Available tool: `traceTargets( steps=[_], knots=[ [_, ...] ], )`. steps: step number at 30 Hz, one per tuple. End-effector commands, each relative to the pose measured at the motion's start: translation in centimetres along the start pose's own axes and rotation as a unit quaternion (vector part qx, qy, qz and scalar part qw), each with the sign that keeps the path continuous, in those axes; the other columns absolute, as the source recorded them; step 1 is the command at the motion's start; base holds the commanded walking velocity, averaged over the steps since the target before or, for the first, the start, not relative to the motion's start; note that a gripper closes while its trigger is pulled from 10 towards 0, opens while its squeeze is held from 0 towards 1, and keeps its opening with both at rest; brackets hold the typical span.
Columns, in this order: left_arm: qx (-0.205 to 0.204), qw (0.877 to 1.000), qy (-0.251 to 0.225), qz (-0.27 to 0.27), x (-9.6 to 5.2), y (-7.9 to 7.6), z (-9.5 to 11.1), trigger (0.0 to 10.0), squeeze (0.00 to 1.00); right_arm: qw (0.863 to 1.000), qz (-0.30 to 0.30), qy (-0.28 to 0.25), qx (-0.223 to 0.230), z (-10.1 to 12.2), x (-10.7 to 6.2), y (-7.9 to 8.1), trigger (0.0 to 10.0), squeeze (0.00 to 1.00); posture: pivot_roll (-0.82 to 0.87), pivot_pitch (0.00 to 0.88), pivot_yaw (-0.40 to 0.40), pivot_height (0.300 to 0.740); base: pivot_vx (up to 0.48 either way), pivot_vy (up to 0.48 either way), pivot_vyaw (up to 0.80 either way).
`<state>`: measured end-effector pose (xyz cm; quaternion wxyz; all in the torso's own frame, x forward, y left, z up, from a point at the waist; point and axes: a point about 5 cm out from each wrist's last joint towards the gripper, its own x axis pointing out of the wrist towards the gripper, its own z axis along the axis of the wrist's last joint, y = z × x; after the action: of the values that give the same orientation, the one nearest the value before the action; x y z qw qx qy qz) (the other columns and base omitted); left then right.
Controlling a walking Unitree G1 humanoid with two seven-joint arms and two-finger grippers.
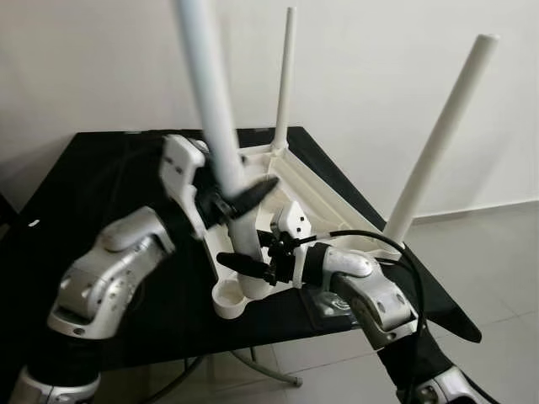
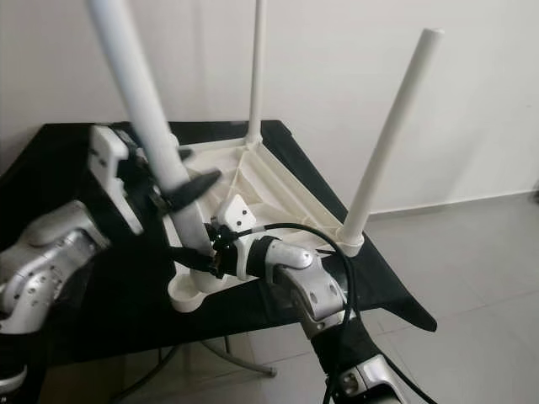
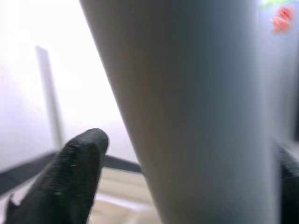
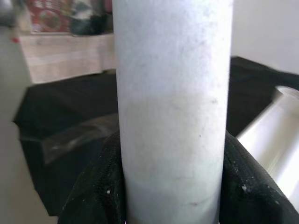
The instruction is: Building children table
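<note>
The white table top (image 1: 295, 181) lies upside down on a black desk (image 1: 101, 168), reaching from the desk's middle toward its near right edge, so that the legs can go in from above. Two legs already stand in its corners: one at the far corner (image 1: 286, 76) and one at the right corner (image 1: 442, 139), by the desk's right edge. A third leg (image 1: 215, 109) rises beside the socket (image 1: 232, 299) at the near corner, close to the desk's front edge, leaning slightly.

Both grippers work on this third leg. The right gripper (image 1: 253, 269) is low, near the socket, its two black fingers (image 4: 98, 186) closed round the leg with a pad pressing on either side, probably to guide its free base to the socket. The left gripper (image 1: 244, 198) sits higher on the same leg; one finger (image 3: 77, 172) lies just beside the shaft, but whether the pair clamp it I cannot tell. Holding at two heights likely helps to align the long leg with its socket.

The desk stands on a pale tiled floor (image 1: 488, 252) against a plain white wall (image 1: 379, 67).
</note>
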<state>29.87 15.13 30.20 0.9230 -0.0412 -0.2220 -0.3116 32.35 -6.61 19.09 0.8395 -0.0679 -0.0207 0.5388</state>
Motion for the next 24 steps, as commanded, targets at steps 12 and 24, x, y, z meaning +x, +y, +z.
traceTargets(
  steps=[12,24],
  knots=[
    [-0.031,0.988,0.001,0.154,-5.4,4.4,-0.4,10.0,1.0,0.966,-0.214,-0.117,0.081,2.5,-2.7,-5.9,10.0,0.0,-0.02,0.029,-0.07,0.74,0.0,0.0,0.0],
    [-0.047,0.971,0.137,0.189,-9.0,-2.6,-8.4,10.0,0.0,0.981,0.048,-0.176,0.066,4.9,-2.8,-1.7,10.0,0.0,0.0,0.081,-0.09,0.74,0.0,0.0,0.0]
  ],
)
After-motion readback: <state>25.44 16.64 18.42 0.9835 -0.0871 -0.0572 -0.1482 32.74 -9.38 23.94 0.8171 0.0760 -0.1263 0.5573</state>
